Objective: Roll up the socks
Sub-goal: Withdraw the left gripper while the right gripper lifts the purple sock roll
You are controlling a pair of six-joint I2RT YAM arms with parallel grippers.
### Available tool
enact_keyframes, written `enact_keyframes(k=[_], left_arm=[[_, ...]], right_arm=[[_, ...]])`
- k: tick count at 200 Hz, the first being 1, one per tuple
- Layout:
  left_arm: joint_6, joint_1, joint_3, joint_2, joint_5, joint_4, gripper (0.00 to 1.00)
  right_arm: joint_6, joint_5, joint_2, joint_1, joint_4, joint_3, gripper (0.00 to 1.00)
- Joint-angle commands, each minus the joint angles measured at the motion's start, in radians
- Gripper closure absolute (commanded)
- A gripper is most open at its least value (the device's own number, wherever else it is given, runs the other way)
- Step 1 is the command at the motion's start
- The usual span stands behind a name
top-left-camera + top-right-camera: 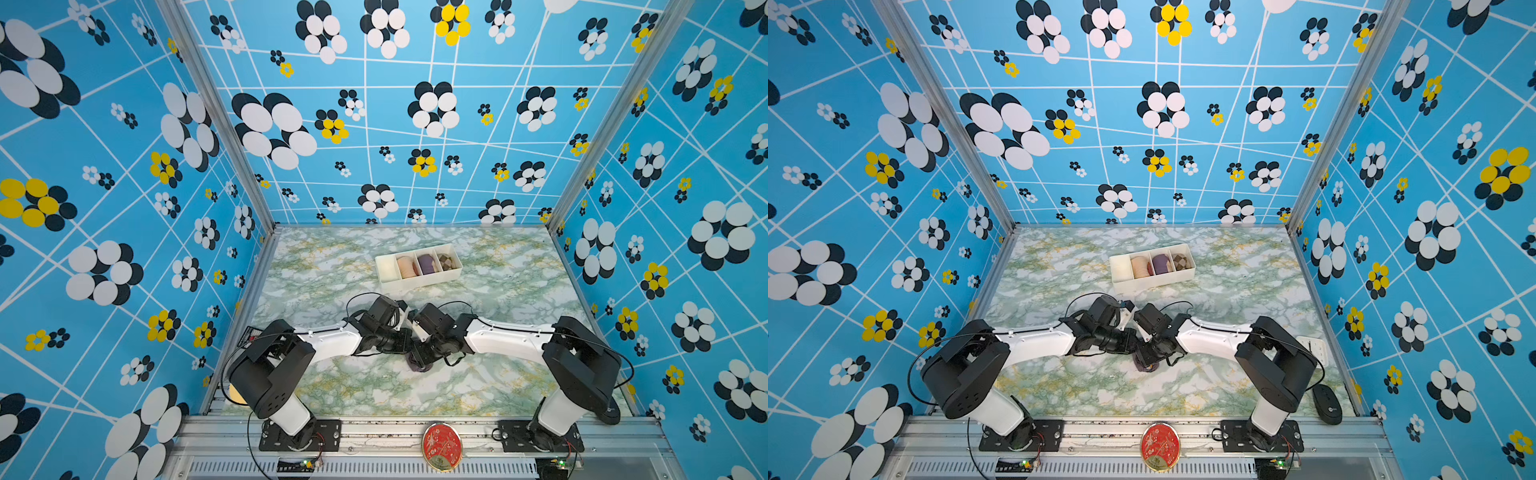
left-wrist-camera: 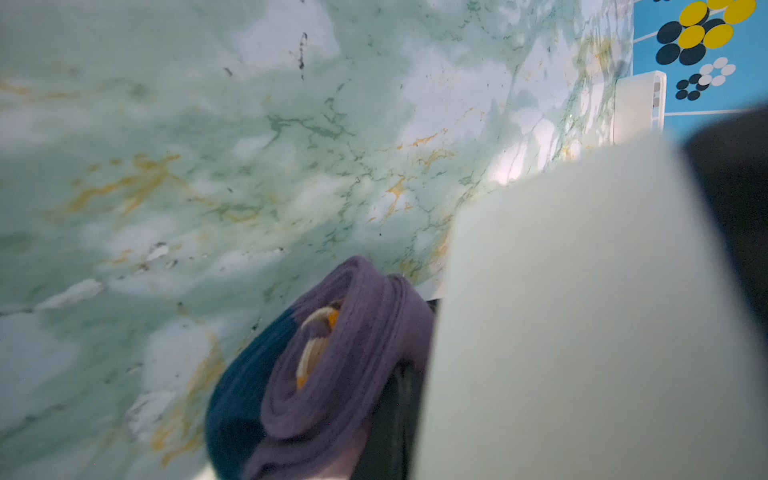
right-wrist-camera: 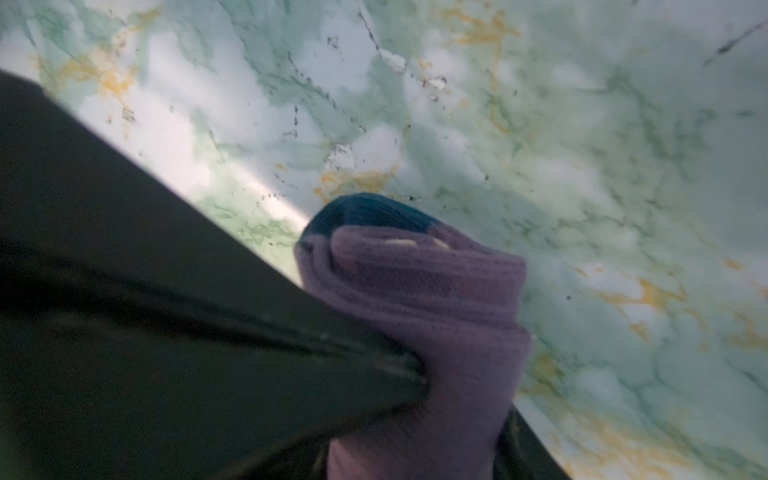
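Purple socks (image 2: 332,353): rolled, teal toe outermost, orange cuff inside; on the surface, front centre, between both grippers.
Right gripper (image 3: 461,395): jaws closing around socks.
Left gripper (image 1: 409,353): jaws together, beside socks.
Surface (image 1: 374,390): green marble.
Tray (image 1: 419,284): behind, well apart.

Two arms: left arm (image 1: 332,338), right arm (image 1: 507,338). One white tray (image 1: 419,279), four compartments: three sock rolls inside, one peach roll (image 1: 406,266), one purple roll (image 1: 427,263), one checked roll (image 1: 446,261); one compartment empty. One roll of purple socks (image 1: 420,368) on the surface, nearer than the tray. One red disc (image 1: 442,446). One mouse (image 1: 1327,404).
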Motion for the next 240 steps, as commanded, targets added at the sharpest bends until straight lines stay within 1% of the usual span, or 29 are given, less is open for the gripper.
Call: enact_keyframes(k=[1,10,33,50,67,107,146,193,224,240], left_arm=[[0.046,-0.006,-0.026,0.02,0.017,0.017,0.96],[0.041,0.002,-0.033,0.014,0.014,0.024,0.96],[0.021,0.037,-0.06,-0.007,0.015,0.061,0.96],[0.003,0.074,-0.088,-0.028,0.021,0.097,0.96],[-0.003,0.111,-0.106,-0.053,0.023,0.104,0.96],[0.038,0.201,-0.121,-0.123,0.029,0.038,0.96],[0.08,0.29,-0.134,-0.209,0.031,-0.038,0.95],[0.14,0.391,-0.122,-0.334,0.018,-0.156,0.95],[0.167,0.45,-0.103,-0.39,0.025,-0.206,0.95],[0.175,0.474,-0.096,-0.405,0.031,-0.222,0.95]], right_arm=[[0.045,-0.024,0.079,-0.006,-0.016,-0.017,0.51],[0.049,-0.029,0.083,-0.006,-0.014,-0.021,0.53],[0.063,-0.049,0.1,-0.006,-0.002,-0.033,0.69],[0.067,-0.061,0.113,-0.006,0.004,-0.038,0.83],[0.067,-0.067,0.12,-0.006,0.009,-0.04,1.0],[0.059,-0.068,0.11,-0.006,0.015,-0.043,1.0],[0.057,-0.029,0.085,0.001,0.022,-0.05,1.0],[0.07,0.087,-0.008,0.014,0.106,-0.059,1.0],[0.026,0.154,-0.036,0.014,0.113,0.005,1.0],[-0.002,0.166,-0.036,0.011,0.102,0.058,1.0]])
